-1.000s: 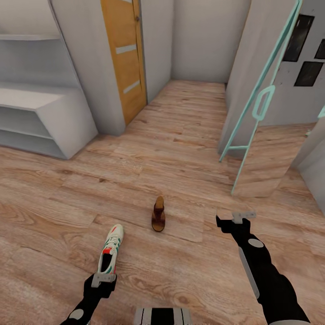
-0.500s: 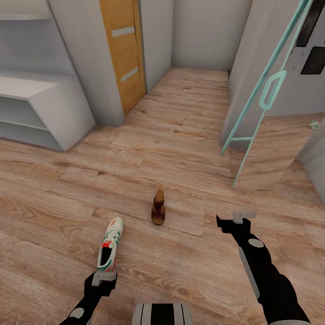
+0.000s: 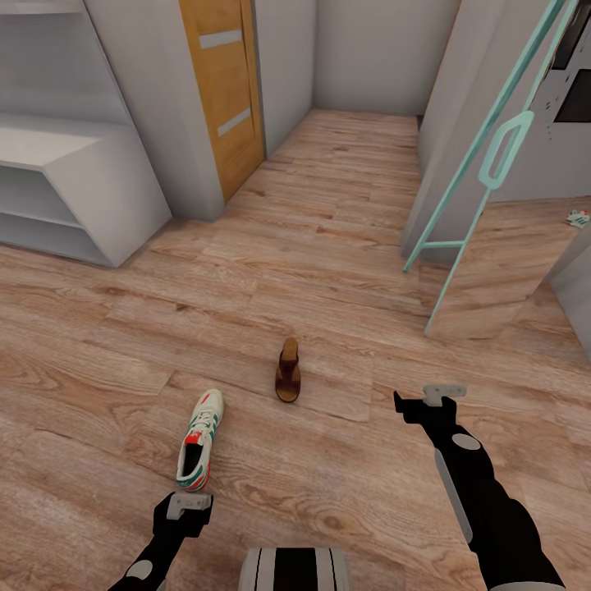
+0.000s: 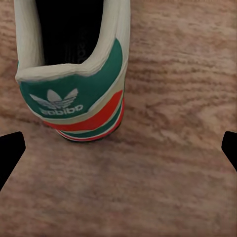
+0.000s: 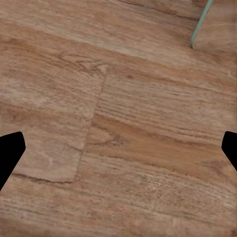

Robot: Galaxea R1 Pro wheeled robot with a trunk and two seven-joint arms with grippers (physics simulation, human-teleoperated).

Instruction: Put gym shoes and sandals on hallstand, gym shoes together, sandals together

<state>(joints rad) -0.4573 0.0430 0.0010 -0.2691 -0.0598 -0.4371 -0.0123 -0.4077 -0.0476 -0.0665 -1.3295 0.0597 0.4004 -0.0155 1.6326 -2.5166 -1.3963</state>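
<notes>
Left pincer (image 3: 190, 504) backed off gym shoe (image 3: 200, 439) — spread | sandal (image 3: 288, 370) near | right pincer (image 3: 432, 393) spread

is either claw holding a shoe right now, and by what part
Nothing is held. The left claw hangs open behind the gym shoe, and the right claw is open over bare floor.

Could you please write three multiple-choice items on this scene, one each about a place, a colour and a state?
1. Where is the sandal?
A. on the floor
B. on the shoe rack
C. in a gripper

2. What colour is the door?
A. blue
B. orange-brown
C. black

3. How is the left gripper?
A. shut on the sneaker
B. open behind the sneaker's heel
C. holding the sandal

Answers: 1 A, it lies on floor planks. 2 B, a wood tone. 3 B, fingers spread apart, sneaker heel ahead.
</notes>
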